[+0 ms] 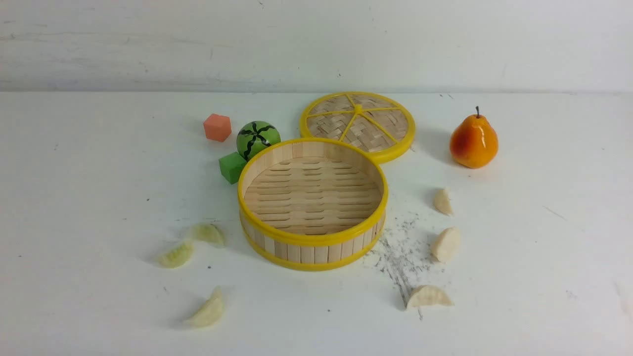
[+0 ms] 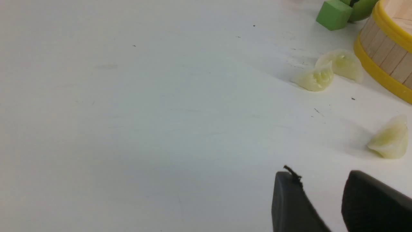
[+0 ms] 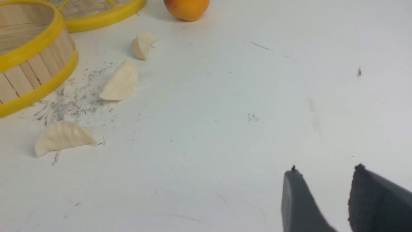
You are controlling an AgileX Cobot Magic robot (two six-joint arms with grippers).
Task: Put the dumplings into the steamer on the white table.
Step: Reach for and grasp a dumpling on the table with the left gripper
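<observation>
L gripper and R gripper sit closest to the wrist cams. Each shows two dark tips w/ a clear gap, jaws apart, gripping nothing, over bare tabletop.

White table carries everything, w/ grey scuffs right of the steamer, which stands mid-table. Lid lies flat just behind it, to the right. Pear stands upright, far right. Watermelon ball sits behind the steamer's left side. Green cube is just beside the steamer wall; orange cube is further back.

All six dumplings lie on the table, outside the steamer.

- **Left side:** near green dumpling lies a little ahead of the L gripper, apart from it. Mid green dumpling and far green dumpling lie just beside each other, near the steamer wall.
- **Right side:** near cream dumpling, mid cream dumpling and far cream dumpling form a loose line, well apart from the R gripper.
</observation>
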